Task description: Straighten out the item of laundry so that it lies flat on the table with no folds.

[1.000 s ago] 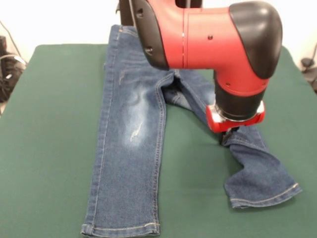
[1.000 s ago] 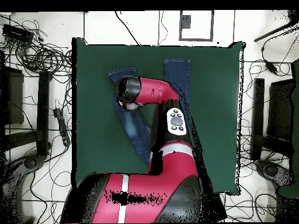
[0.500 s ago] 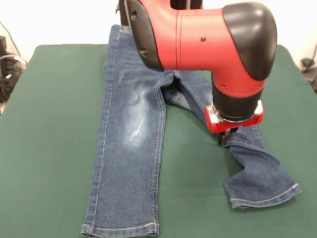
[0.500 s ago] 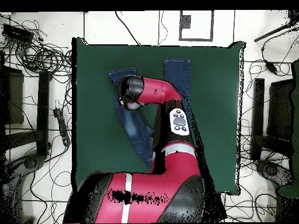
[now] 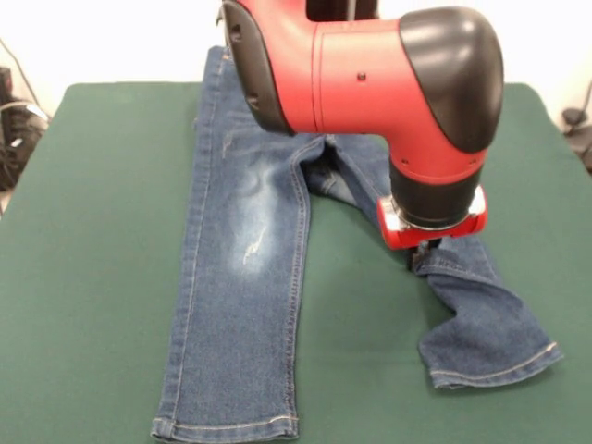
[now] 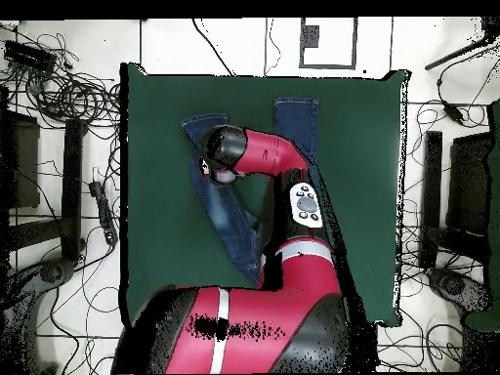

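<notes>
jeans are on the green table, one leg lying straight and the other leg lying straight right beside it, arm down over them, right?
Not quite. In the front view the jeans lie on the green table with one leg straight, but the other leg angles away and is kinked. The arm is down over that leg.

Front view: close, facing robot across table (image 5: 83, 231). Overhead: high, straight down; both share table.
</notes>
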